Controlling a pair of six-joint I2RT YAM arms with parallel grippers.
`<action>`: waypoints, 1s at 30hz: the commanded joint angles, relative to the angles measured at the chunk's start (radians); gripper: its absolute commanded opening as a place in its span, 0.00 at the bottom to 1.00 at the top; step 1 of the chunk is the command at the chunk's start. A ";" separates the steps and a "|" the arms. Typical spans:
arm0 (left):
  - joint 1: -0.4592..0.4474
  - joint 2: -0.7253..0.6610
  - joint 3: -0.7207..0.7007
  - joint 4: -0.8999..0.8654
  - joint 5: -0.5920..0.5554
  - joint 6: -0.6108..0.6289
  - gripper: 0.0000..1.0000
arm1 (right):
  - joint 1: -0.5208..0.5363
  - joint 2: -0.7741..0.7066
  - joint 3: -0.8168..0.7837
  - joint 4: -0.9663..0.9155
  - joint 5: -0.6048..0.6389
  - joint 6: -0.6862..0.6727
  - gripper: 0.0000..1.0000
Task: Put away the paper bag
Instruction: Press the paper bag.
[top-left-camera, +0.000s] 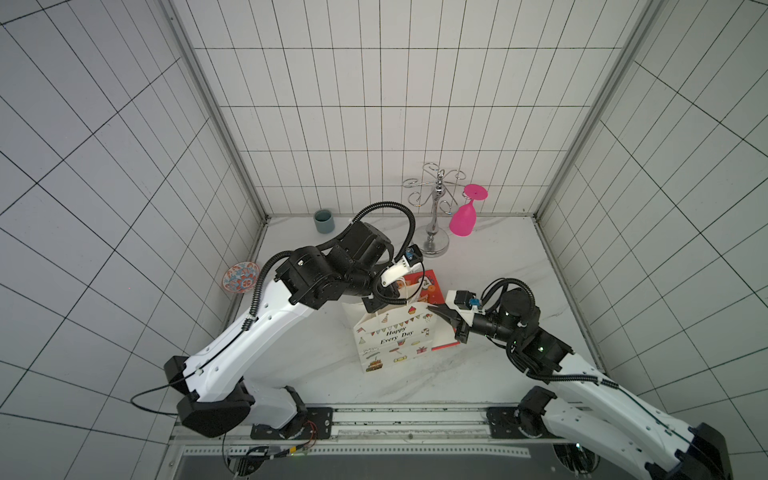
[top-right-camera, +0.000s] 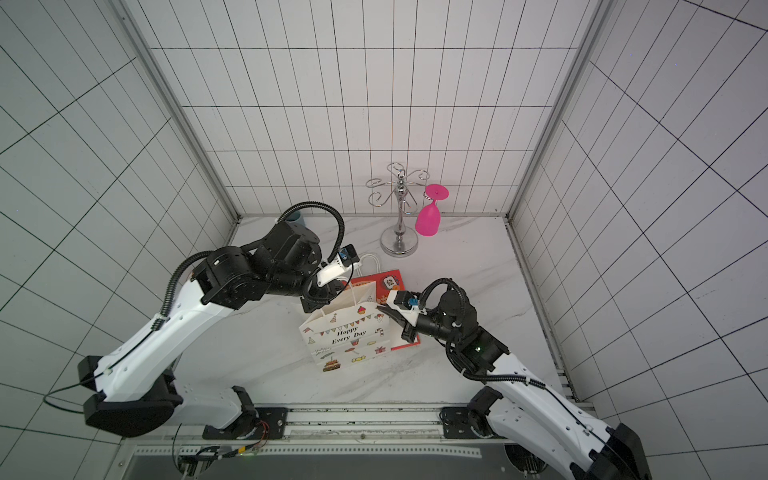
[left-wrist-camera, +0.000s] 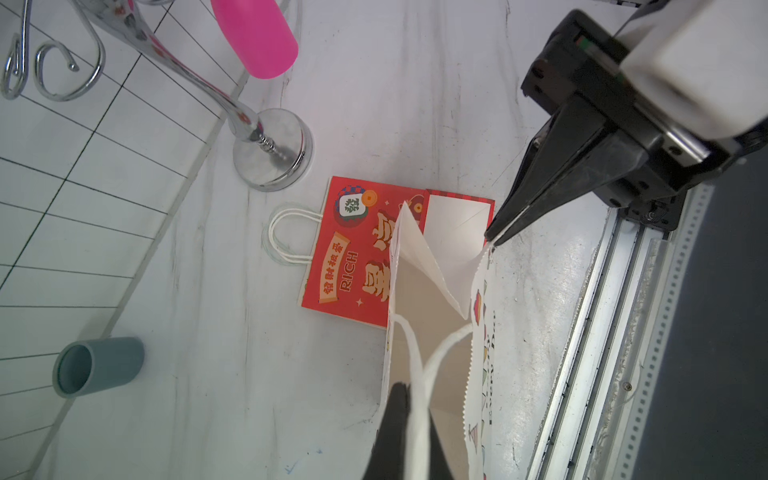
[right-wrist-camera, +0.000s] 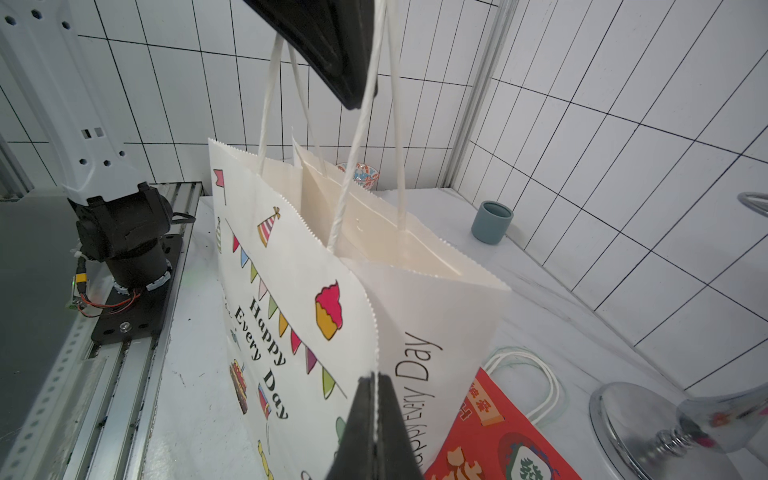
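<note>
Left end effector (left-wrist-camera: 415, 399) clamped on paper bag (top-left-camera: 390, 336) handles (right-wrist-camera: 361, 137), right end effector (right-wrist-camera: 377, 380) pinching its side rim (right-wrist-camera: 374, 324), mid-frame — holds it upright, probably to fold flat.

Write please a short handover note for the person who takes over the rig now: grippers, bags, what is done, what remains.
Left gripper: shut on the white twine handles of the white "Happy Every Day" paper bag.
Right gripper: shut on the bag's serrated top edge.
Bag: upright, open, on the marble table; a flat red paper bag lies next to it.
Done: both grips taken.
Left: probably flatten the bag, then stow it.
</note>
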 joint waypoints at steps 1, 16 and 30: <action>-0.005 -0.038 -0.043 0.053 0.076 0.130 0.00 | 0.010 -0.003 0.011 -0.073 0.014 -0.006 0.00; 0.070 -0.121 -0.133 0.068 0.376 0.523 0.00 | -0.076 -0.033 0.073 -0.264 -0.060 -0.007 0.99; 0.073 -0.095 -0.131 0.039 0.428 0.574 0.00 | -0.079 0.118 0.153 -0.127 -0.336 -0.096 0.99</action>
